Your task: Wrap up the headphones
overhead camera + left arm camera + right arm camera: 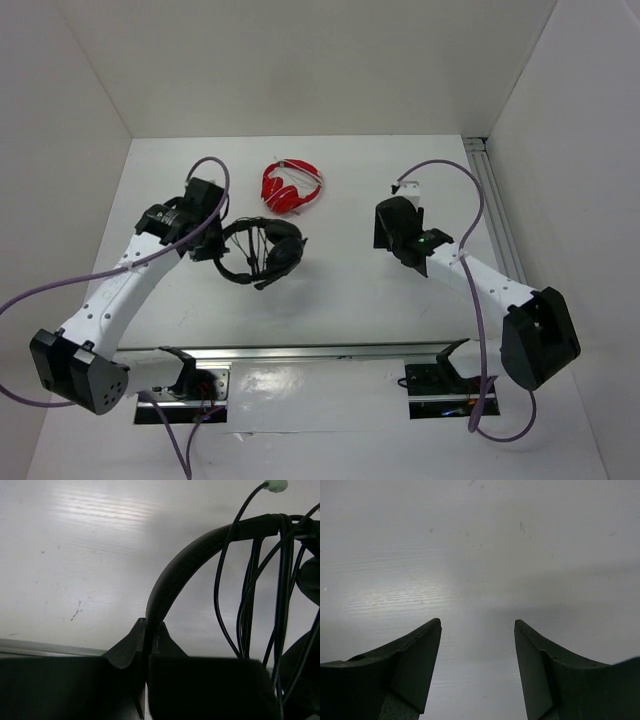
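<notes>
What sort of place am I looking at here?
Probably a robot test booth: white walls enclose a table, two arms are bolted at its edge, with black headphones and red headphones as props.

Top view bright, even overhead light, soft faint shadows, glare along near edge of the glossy white tabletop [330,300]; both wrist views dimmer, grey, streaky sheen on that surface, close black jaws underexposed, slightly soft at edges.

Bare white tabletop [360,290] open right of black corded over-ear headset [265,252]; red plastic headphones [291,187] obstruct far centre.
</notes>
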